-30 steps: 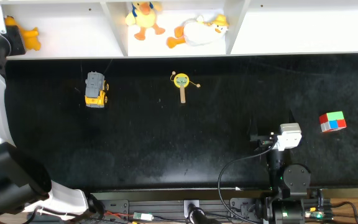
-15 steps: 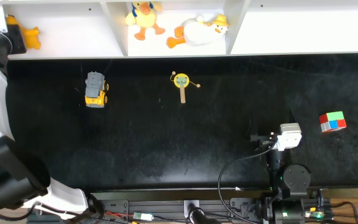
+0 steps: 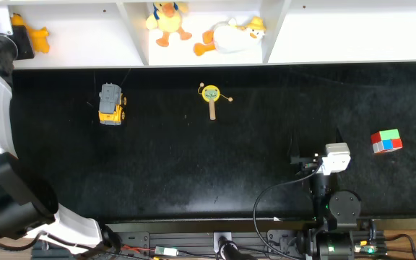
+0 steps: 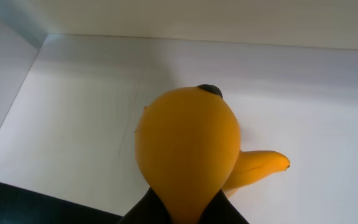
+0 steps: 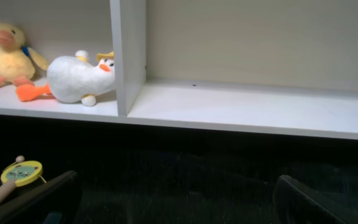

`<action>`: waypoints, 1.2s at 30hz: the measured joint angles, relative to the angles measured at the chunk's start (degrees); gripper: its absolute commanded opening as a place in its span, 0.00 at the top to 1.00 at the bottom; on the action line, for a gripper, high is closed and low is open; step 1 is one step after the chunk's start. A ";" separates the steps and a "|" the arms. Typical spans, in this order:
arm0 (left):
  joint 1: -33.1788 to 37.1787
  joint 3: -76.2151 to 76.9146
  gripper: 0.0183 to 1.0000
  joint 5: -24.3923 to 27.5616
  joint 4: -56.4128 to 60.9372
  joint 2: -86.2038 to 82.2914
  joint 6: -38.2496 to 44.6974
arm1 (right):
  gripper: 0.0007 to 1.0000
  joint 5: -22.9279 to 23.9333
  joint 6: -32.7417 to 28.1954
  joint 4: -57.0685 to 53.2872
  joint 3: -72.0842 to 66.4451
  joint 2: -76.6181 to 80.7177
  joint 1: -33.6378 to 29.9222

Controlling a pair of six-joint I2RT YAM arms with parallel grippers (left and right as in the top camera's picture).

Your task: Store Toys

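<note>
In the shelf's [image 3: 136,32] left compartment, the left pincer [image 4: 186,216] grips an orange toy [image 4: 188,149]. The middle compartment holds a yellow duck [image 3: 168,22] and a white duck [image 3: 230,36]. The right pincer [image 5: 179,199] is spread wide above the surface [image 3: 193,159].

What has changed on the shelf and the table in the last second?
The left gripper, shut on the orange toy, carried it slightly deeper into the left shelf compartment. It has not let go. The yellow truck, the rattle, the colour cube, the yellow duck, the white plush bird and the open right gripper stayed in place.
</note>
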 measured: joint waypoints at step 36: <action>-0.31 0.44 0.00 0.57 1.60 1.01 -1.27 | 0.01 0.00 -0.04 -0.02 0.00 0.00 0.00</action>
